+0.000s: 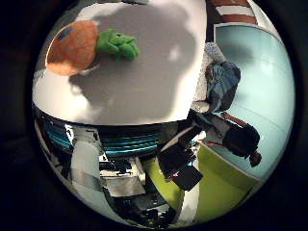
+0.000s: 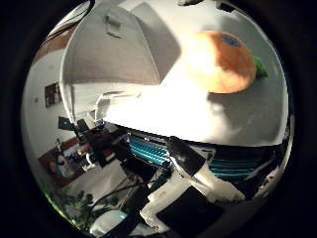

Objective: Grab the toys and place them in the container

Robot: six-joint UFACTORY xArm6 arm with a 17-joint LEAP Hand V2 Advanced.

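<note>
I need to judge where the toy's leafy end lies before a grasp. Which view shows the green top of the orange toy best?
The little finger side palm view: the green top shows whole beside the orange body on the white table. The thumb side view shows only a green sliver behind the body.

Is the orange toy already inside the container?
No, the orange toy lies on the white table beside the container.

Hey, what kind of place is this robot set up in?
Probably an indoor lab or office room. A white table holds an orange plush toy beside a white container, with potted greenery and furniture on the floor around it.
</note>
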